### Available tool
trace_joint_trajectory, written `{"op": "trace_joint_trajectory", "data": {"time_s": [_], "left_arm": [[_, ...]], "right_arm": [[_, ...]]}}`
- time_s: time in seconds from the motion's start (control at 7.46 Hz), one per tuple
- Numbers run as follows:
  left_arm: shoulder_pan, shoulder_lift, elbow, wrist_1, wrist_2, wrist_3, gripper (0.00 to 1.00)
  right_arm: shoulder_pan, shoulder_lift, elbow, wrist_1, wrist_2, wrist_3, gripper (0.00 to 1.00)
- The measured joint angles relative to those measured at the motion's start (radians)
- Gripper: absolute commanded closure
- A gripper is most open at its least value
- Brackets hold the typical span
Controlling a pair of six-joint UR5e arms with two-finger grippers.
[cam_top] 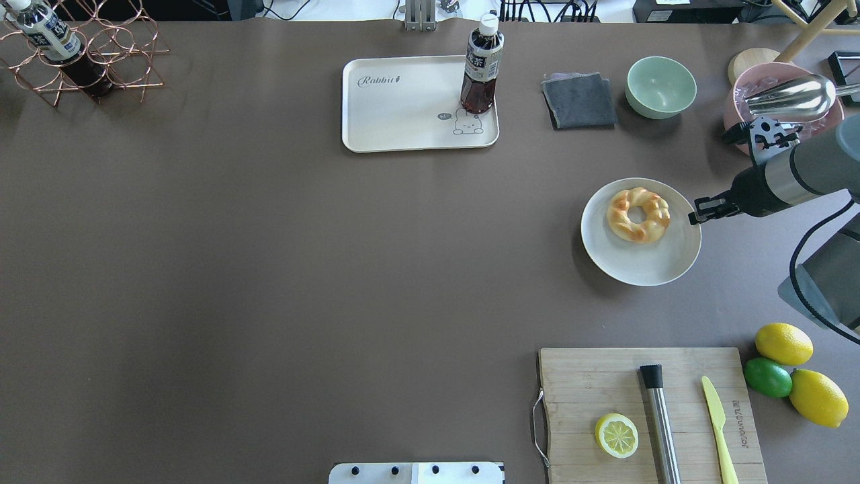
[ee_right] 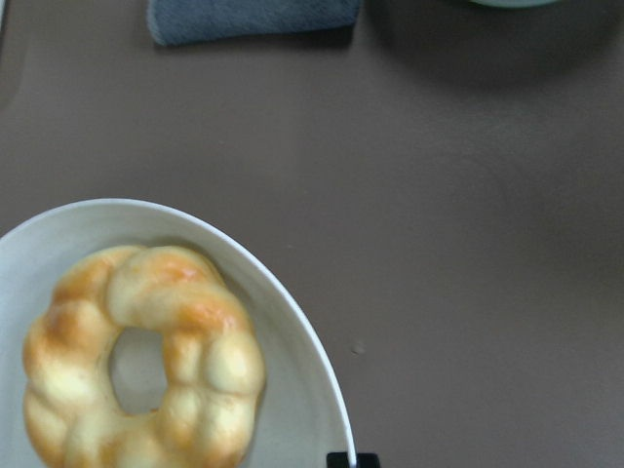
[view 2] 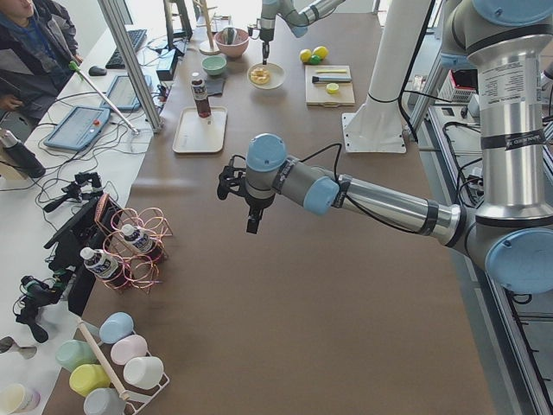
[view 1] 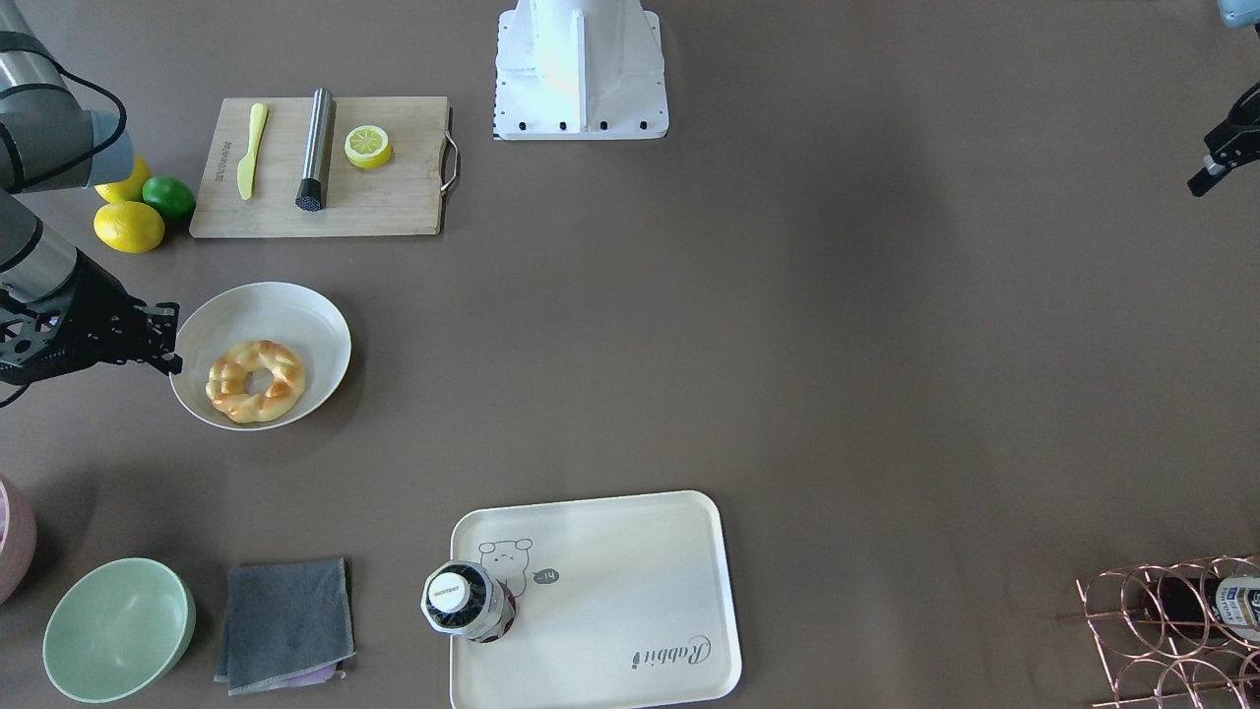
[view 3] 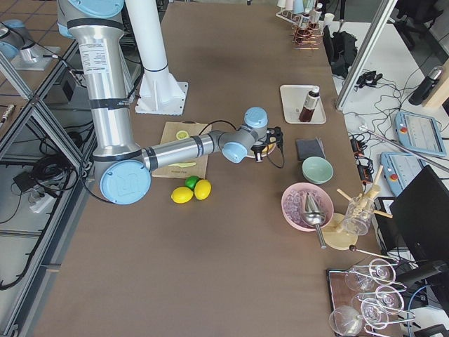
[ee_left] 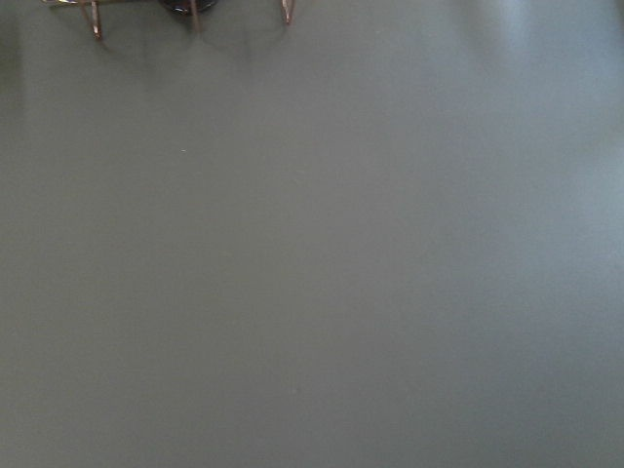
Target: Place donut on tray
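The golden-brown braided donut lies in a white round bowl on the robot's right side of the table; it also shows in the overhead view and the right wrist view. My right gripper grips the bowl's outer rim, beside the donut and apart from it. The cream-white tray with the bear drawing lies at the far middle of the table, with a dark drink bottle standing on one corner. My left gripper hangs over bare table, is wide open, and holds nothing.
A wooden cutting board holds a lemon half, a metal rod and a yellow knife. Two lemons and a lime lie beside it. A grey cloth, a green bowl, a pink bowl and a copper wire rack line the far edge.
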Motion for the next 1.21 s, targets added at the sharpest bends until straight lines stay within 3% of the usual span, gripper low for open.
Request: {"op": "trace_joint_trajectory", "data": {"time_s": [0.4, 0.8, 1.21], "left_arm": [[0.233, -0.218, 0.008, 0.003, 0.051, -0.401, 0.04], [0.457, -0.424, 0.058, 0.006, 0.173, -0.686, 0.04], [0.624, -0.551, 0.099, 0.006, 0.296, -0.875, 0.07]], "right_arm": [[-0.075, 0.093, 0.073, -0.041, -0.01, 0.198, 1.0], [-0.185, 0.167, 0.216, -0.246, -0.069, 0.297, 1.0], [-0.282, 0.266, 0.263, -0.378, -0.144, 0.407, 1.0]]}}
